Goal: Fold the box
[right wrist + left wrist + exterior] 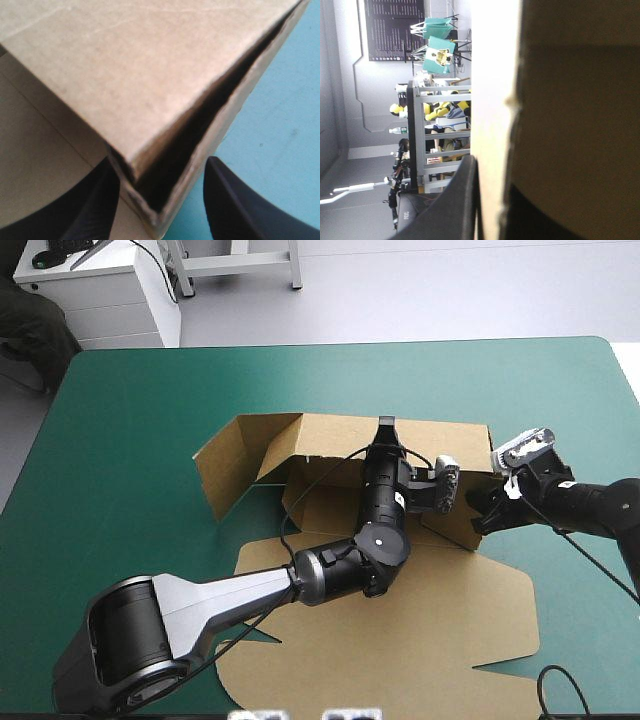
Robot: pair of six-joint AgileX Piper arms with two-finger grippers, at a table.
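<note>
With the left fingers, pinches the brown box's raised back wall; with the right fingers, spread, straddles its right wall's corner. Sits at the middle of the counter, lid flat.

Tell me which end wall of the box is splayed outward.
The left end wall: it angles outward, untucked. The right end wall stands folded double between the right gripper's fingers.

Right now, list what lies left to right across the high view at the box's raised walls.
Bare teal-green cover, box's splayed left flap, left gripper at the back wall, right gripper at the right wall.
</note>
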